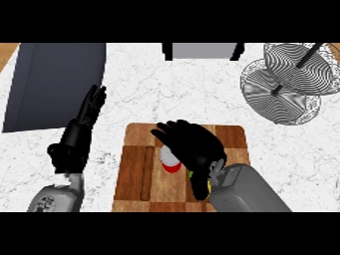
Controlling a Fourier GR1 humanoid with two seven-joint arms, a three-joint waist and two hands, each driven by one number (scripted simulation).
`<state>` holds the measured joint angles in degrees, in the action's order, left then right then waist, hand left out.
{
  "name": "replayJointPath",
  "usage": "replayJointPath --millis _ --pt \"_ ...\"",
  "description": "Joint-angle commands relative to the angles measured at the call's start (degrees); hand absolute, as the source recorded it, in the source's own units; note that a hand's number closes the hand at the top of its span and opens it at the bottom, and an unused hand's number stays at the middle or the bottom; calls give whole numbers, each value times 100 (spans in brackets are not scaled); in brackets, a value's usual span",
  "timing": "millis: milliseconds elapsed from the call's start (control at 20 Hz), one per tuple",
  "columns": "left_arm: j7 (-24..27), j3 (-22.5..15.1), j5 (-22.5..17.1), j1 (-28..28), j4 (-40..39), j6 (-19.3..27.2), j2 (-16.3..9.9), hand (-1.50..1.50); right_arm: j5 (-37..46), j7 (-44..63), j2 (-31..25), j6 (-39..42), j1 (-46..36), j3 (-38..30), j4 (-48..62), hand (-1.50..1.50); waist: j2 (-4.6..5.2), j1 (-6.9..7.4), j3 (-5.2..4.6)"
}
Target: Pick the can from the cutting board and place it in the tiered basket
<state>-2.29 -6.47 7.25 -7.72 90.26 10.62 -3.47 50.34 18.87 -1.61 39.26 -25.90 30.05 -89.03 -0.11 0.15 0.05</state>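
Right hand palm-down over the cutting board, fingers stretched out over the can, which sits on the board and is partly hidden. Left hand resting open, fingers straight up, left of the board. Tiered basket well apart, upper right.

Two grey forearms; a black left hand; a black right hand.
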Motion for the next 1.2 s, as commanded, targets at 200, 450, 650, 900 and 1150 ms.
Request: replayJointPath --millis 200,450,650,900,1150 --pt "177 183 42 136 -174 -53 29 0 -11 -36 157 -266 94 143 186 -150 9 4 -5" --pt "-173 -53 355 -65 17 170 274 0 -22 -194 160 -853 37 269 808 -150 12 11 -4" --pt "-17 129 215 82 7 -12 139 0 -3 -56 161 -1182 337 359 492 -150 10 6 -4" --pt "-216 253 127 -191 -87 -82 124 0 740 -576 66 -1788 360 530 412 150 8 -19 -4" --pt "-183 263 154 -62 135 -131 1 0 1283 101 131 -2078 -25 81 1604 150 17 18 -6"
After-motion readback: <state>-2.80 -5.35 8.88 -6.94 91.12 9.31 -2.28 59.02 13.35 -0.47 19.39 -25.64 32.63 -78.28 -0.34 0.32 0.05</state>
